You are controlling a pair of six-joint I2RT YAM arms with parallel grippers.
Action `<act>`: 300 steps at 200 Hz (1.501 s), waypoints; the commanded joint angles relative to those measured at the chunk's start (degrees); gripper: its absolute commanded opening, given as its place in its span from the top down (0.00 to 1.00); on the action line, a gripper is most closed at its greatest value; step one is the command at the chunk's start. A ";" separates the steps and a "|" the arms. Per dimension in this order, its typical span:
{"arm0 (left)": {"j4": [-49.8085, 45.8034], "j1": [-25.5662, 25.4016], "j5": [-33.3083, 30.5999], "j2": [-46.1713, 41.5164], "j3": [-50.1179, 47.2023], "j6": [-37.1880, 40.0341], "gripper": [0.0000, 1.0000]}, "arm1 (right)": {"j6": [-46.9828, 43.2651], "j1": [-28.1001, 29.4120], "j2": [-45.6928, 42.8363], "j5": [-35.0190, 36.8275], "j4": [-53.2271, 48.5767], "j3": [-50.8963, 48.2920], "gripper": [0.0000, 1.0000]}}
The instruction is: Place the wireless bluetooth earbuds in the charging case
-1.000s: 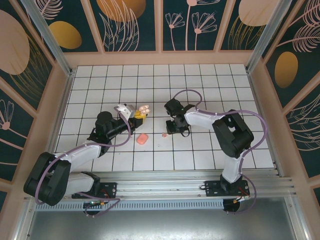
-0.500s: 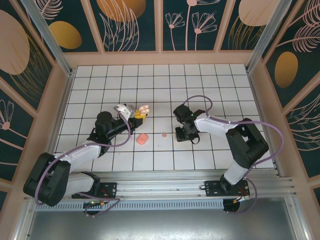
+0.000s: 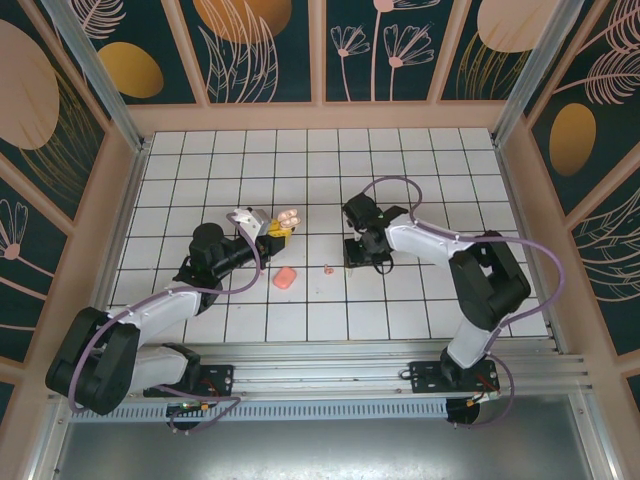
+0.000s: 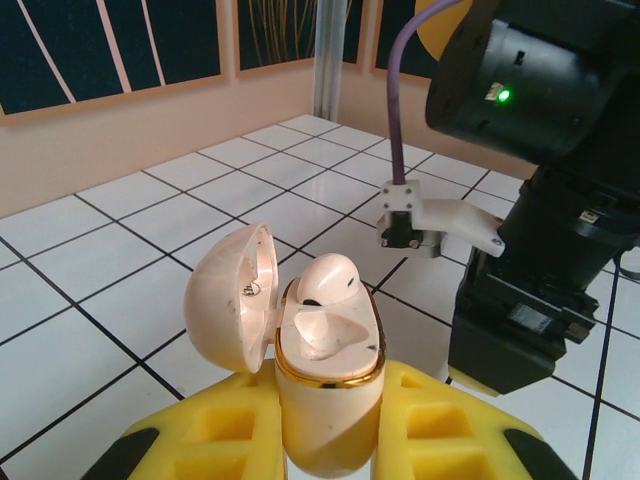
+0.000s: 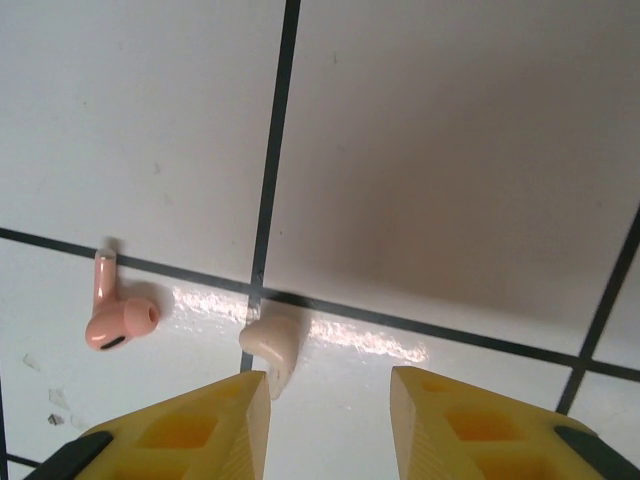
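Observation:
My left gripper (image 4: 330, 405) is shut on the pale pink charging case (image 4: 328, 350), held upright with its lid (image 4: 232, 295) swung open to the left. One earbud (image 4: 327, 280) sits in the case's far socket; the near socket is empty. From above, the case (image 3: 289, 217) is left of centre. My right gripper (image 5: 330, 385) is open just above the tiles. A pale bud-shaped piece (image 5: 270, 343) lies on the floor against its left fingertip. A pinker earbud (image 5: 115, 320) with a stem lies further left, seen from above as a speck (image 3: 328, 268) beside that gripper (image 3: 355, 258).
A salmon-pink rounded block (image 3: 285, 278) lies on the tiles between the arms, near the left arm's forearm. White tiled floor (image 3: 420, 180) stretches behind both grippers. Wooden walls (image 3: 320, 115) and metal posts enclose the floor.
The right gripper swung right, then came back left and farther from me, ending beside the pink earbud with its jaws a little wider. The left arm and case stayed still.

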 commanded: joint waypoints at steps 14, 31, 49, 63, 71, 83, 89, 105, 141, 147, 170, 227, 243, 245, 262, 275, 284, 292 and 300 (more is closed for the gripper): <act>0.36 -0.17 0.15 -0.74 1.17 0.27 0.92 | -1.12 1.07 3.38 0.72 -2.66 2.92 0.63; 0.41 -0.17 0.13 -0.66 1.17 0.27 0.92 | -1.01 1.75 4.54 1.89 -2.70 3.61 0.63; 0.51 -0.16 0.20 -0.67 1.02 0.22 0.92 | -1.16 2.47 5.76 2.29 -2.80 4.36 0.63; 0.52 -0.17 0.17 -0.67 1.00 0.10 0.92 | -1.18 2.84 6.90 2.73 -3.09 5.20 0.64; 0.43 -0.16 0.17 -0.77 0.97 0.15 0.92 | -1.28 3.00 7.34 3.02 -3.15 5.48 0.64; 0.35 -0.17 0.12 -0.91 0.91 0.21 0.92 | -1.29 3.11 8.02 3.43 -3.27 5.86 0.64; 0.35 -0.19 0.09 -1.02 0.98 0.27 0.92 | -1.29 3.11 8.38 3.53 -3.27 5.94 0.64; 0.26 -0.16 -0.16 -1.21 0.84 0.36 0.91 | -1.29 3.20 9.05 3.90 -3.23 6.15 0.65; 0.17 -0.17 -0.13 -1.37 0.64 0.40 0.91 | -1.20 3.37 9.92 3.30 -2.38 6.05 0.67; 0.10 -0.18 -0.12 -1.37 0.64 0.44 0.92 | -1.20 3.37 10.03 3.18 -2.28 6.06 0.67; -0.13 -0.20 -0.09 -1.61 0.64 0.52 0.91 | -1.04 3.44 10.25 2.76 -2.56 6.03 0.67; -0.55 -0.16 -0.28 -1.81 0.56 0.79 0.91 | 2.23 3.64 6.24 5.52 -4.29 5.45 0.61; -0.62 -0.20 -0.40 -1.99 0.42 0.79 0.91 | 4.38 3.64 4.39 6.01 -4.39 4.78 0.60; -0.62 -0.17 -0.43 -2.03 0.39 0.75 0.91 | 4.81 3.64 3.95 6.08 -4.30 4.55 0.60; -0.71 -0.16 -0.44 -2.25 0.24 0.76 0.91 | 7.31 3.55 2.06 5.95 -3.55 3.25 0.60; -0.71 -0.16 -0.49 -2.43 0.22 0.80 0.91 | 9.23 3.46 0.78 5.93 -2.94 2.08 0.60; -0.71 -0.16 -0.46 -2.52 0.23 0.82 0.91 | 10.60 3.30 0.04 6.08 -2.26 1.23 0.60; -0.71 -0.16 -0.45 -2.56 0.08 0.79 0.91 | 11.29 3.07 -0.29 5.70 -1.77 0.66 0.60; -0.75 -0.16 -0.36 -2.58 0.11 0.80 0.91 | 11.95 2.87 -0.54 5.26 -1.54 0.29 0.60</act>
